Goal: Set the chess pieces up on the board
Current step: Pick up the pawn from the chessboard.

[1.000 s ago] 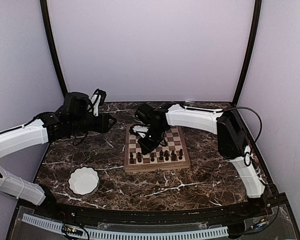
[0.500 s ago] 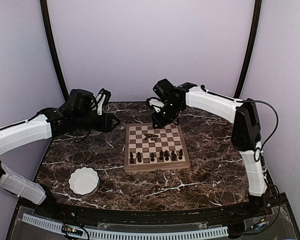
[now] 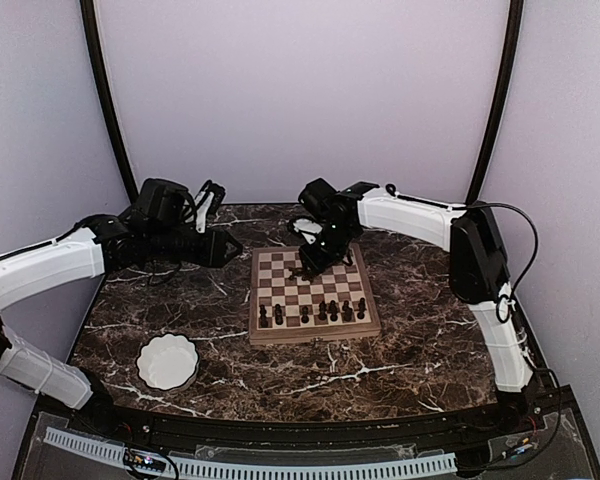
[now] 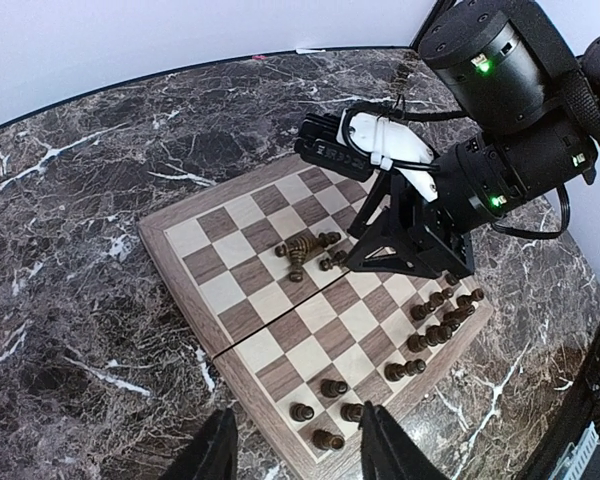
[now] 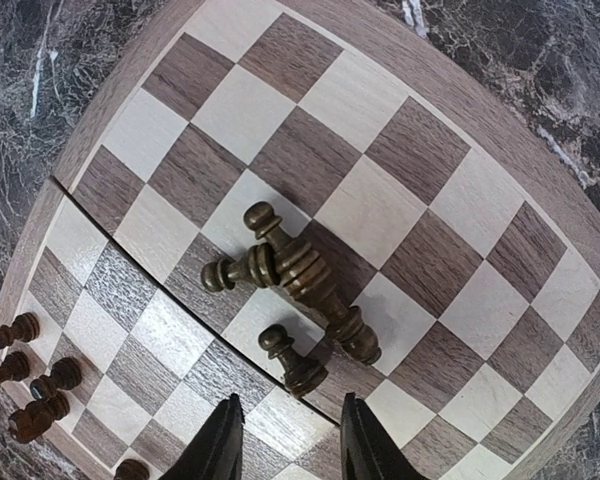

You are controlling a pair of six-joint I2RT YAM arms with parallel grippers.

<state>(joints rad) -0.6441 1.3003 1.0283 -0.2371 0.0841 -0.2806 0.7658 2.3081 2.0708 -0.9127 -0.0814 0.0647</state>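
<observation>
Along the near edge of the square tan-and-brown wooden chessboard [image 3: 270,285], small dark chessmen [image 3: 320,312] are stood upright, while several toppled ones [image 5: 300,280] are left beneath the empty, parted right gripper [image 5: 288,420].

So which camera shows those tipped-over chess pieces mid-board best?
The right wrist view: the fallen chess pieces are close up, each shape clear. The left wrist view shows them smaller but distinct; the top view gives only a dark speck.

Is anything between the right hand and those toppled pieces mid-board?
Nothing visible. The right hand hangs open over the toppled pieces on the board, with only bare squares between them.
</observation>
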